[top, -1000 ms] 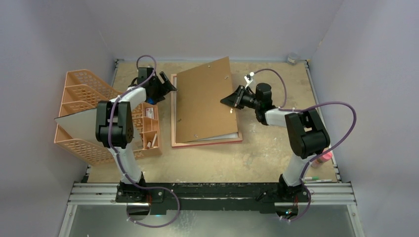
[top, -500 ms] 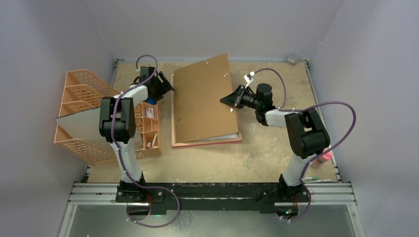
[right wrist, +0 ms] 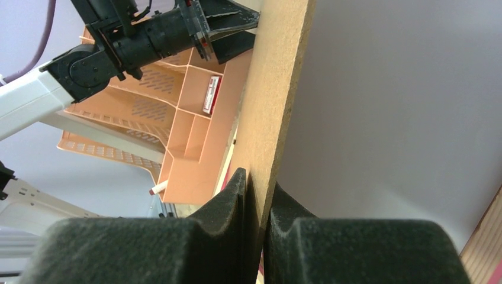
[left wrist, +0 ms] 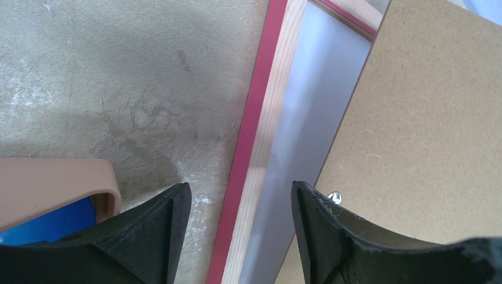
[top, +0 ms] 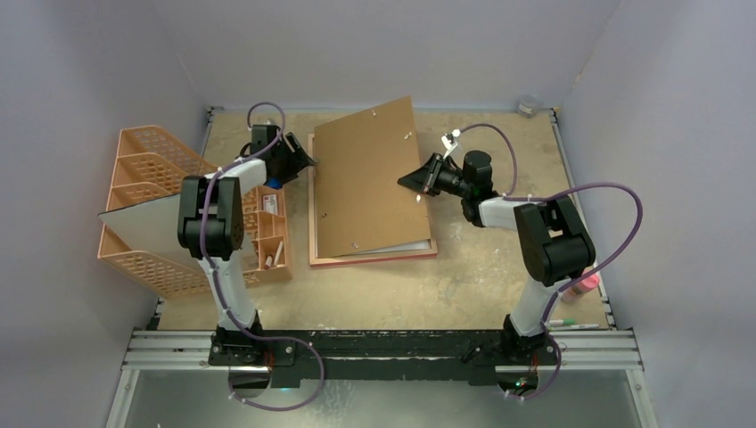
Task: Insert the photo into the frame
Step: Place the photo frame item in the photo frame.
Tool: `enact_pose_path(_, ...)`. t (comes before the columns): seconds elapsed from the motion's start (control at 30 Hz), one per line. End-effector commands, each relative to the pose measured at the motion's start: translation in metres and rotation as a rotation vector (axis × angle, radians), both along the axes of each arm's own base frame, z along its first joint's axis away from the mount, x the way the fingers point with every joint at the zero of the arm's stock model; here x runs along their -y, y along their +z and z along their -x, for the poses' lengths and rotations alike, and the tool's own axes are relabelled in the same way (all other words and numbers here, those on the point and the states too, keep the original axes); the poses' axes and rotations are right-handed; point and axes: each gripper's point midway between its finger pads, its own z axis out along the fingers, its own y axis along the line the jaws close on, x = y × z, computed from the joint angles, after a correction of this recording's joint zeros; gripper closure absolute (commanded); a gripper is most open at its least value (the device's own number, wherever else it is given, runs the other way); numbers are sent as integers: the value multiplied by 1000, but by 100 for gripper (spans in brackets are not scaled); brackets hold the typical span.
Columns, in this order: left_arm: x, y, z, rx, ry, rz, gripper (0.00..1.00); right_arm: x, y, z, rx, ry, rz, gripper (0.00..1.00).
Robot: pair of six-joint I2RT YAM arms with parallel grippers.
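- At the centre of the top view, the frame (top: 370, 259) lies on the table (top: 374, 299) with its pale wood back up. The board (top: 365, 178) is tilted over it, right edge raised.
- The right gripper (top: 403, 182) is clenched on that raised edge. In the right wrist view both pads pinch the board's thickness.
- At the frame's upper left, the left gripper (top: 310, 160) hovers with jaws spread and holds nothing. Its wrist view shows the fingers straddling the red rim.
- Between rim and board that view shows a smooth grey surface. It is most likely the photo, plain back up.
- At the left of the top view, a pale sheet leans in the organiser (top: 147, 152), well apart from the frame. It is most likely another sheet or board, since the photo seems to lie in the frame already.
- So, as far as you can judge, the photo is already in the frame. You have yet to lower the board onto it.
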Motion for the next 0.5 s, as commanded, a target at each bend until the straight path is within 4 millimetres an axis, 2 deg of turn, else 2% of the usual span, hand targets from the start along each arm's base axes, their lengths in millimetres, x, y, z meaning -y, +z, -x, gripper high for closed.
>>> enact_pose_path(0.0, 2, 32, -1, 113, -64, -23, 34, -6, 21, -8, 126, 26, -9, 100)
enact_pose_path(0.2, 0, 39, 1, 138, -75, -48, 33, -6, 18, -10, 116, 23, -6, 100)
enact_pose_path(0.23, 2, 44, -4, 169, -82, -50, 33, -6, 18, -11, 115, 22, -6, 100)
enact_pose_path(0.47, -1, 43, -5, 172, -78, -65, 31, -7, 9, -15, 85, 23, 6, 100)
